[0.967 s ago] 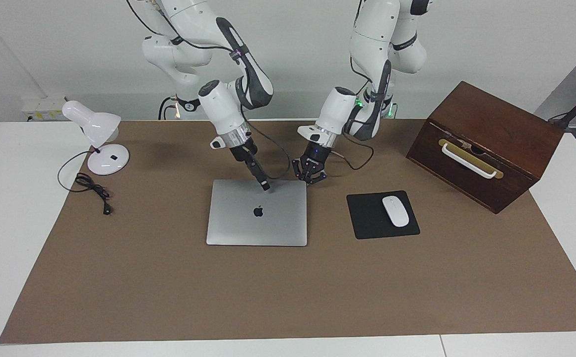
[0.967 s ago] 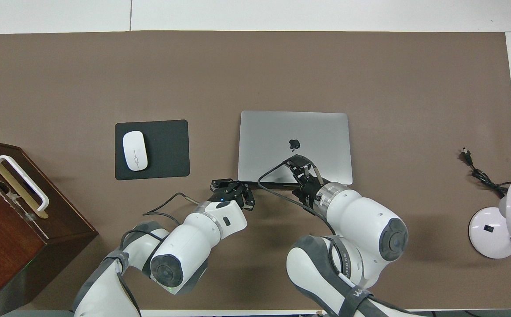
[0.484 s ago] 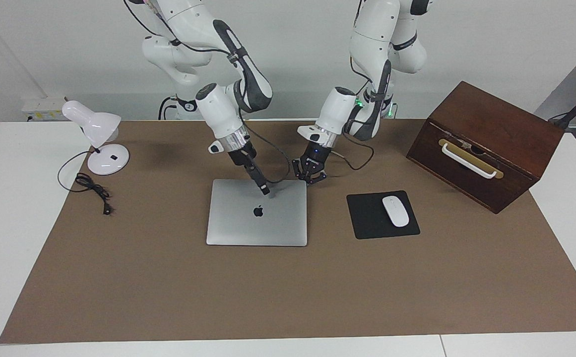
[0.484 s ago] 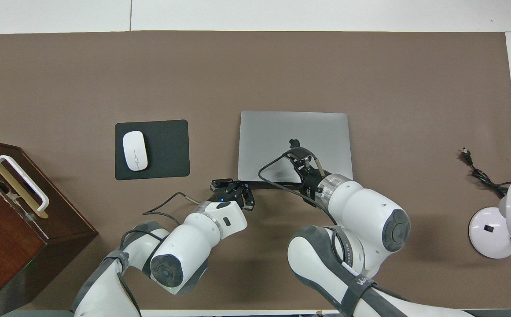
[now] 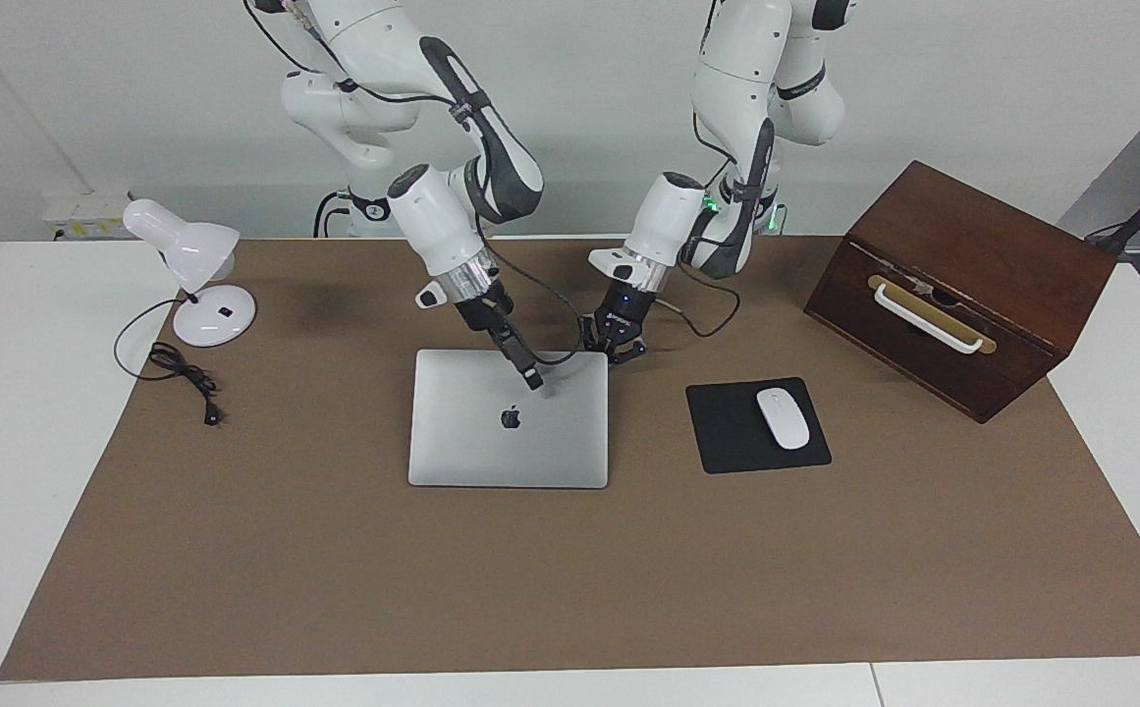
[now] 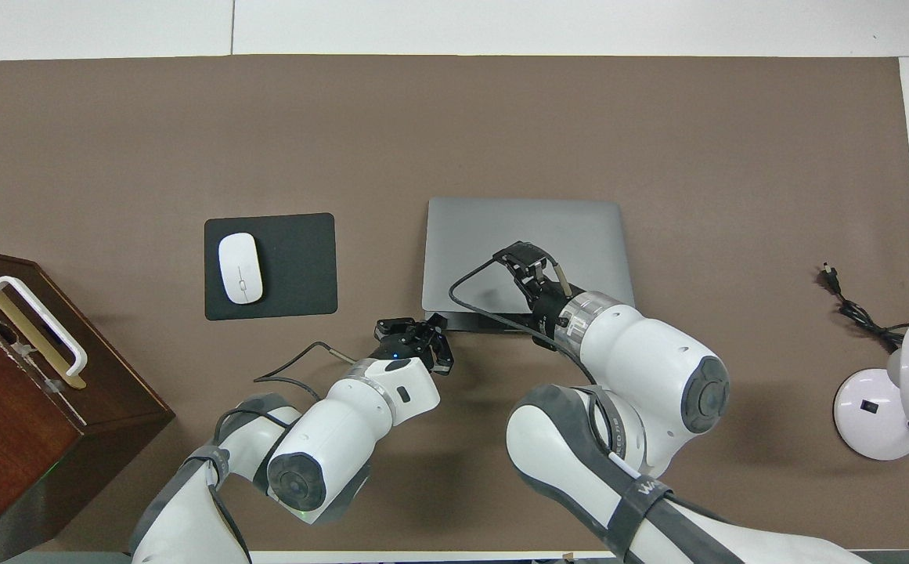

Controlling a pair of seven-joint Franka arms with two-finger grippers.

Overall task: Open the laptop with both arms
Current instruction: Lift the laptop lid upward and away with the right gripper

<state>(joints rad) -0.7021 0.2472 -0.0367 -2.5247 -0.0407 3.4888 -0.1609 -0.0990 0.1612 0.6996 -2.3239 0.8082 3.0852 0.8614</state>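
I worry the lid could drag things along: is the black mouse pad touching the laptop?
Apart. The overhead view shows a strip of brown mat between the mouse pad and the laptop; the facing view shows the same gap.

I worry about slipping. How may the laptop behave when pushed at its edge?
The laptop looks thin, rigid metal, so its lid should probably lift on its hinge as one stiff slab. Its smooth lid may be slippery. Flat on the brown mat, it might slide, not tip.

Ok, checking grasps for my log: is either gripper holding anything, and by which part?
No hold shows. The left gripper is shut at the laptop's robot-side corner; the right gripper is over its lid, contact unclear.
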